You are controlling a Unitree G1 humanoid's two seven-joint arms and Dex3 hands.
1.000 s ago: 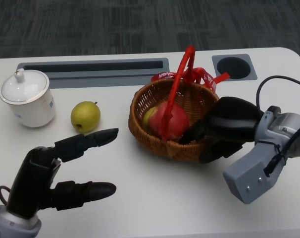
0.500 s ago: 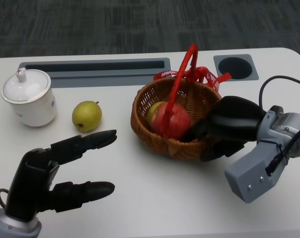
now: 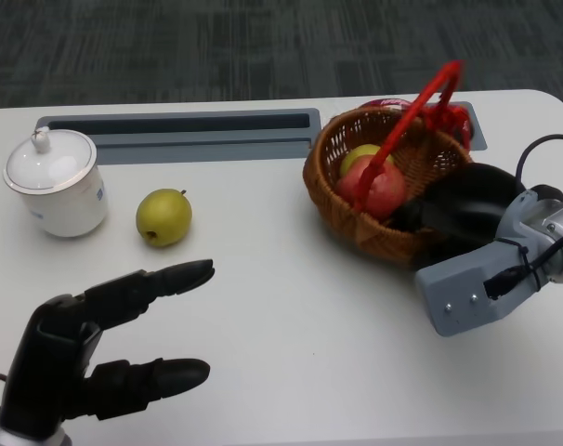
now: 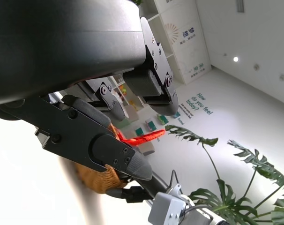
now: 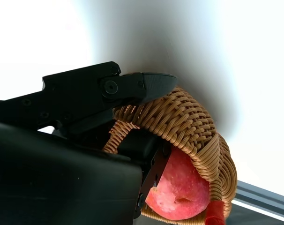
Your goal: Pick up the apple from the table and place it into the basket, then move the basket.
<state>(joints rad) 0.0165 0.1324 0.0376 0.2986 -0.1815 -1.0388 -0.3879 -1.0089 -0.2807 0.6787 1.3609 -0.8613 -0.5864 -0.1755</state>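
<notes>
The wicker basket (image 3: pixel 356 228) with a red handle (image 3: pixel 421 107) stands at the right of the table, holding a red apple (image 3: pixel 379 190) and a green fruit (image 3: pixel 360 156) behind it. My right hand (image 3: pixel 463 209) grips the basket's near right rim, one finger outside the wall and others inside; the right wrist view shows the rim (image 5: pixel 189 122) between my fingers (image 5: pixel 132 86) and the apple (image 5: pixel 182 190) close by. At the lower left, well away from the basket, my left hand (image 3: pixel 96 358) hovers open with fingers spread. The left wrist view shows the basket (image 4: pixel 97 178) beyond that hand.
A yellow-green pear (image 3: pixel 163 217) lies on the table at the left. A white lidded cup (image 3: pixel 57 181) stands beside it at the far left. A grey recessed slot (image 3: pixel 179 125) runs along the back. The table's right edge is near the basket.
My right hand has moved the basket to the right and farther back, with the apple inside. The left hand has moved slightly toward the near edge.
</notes>
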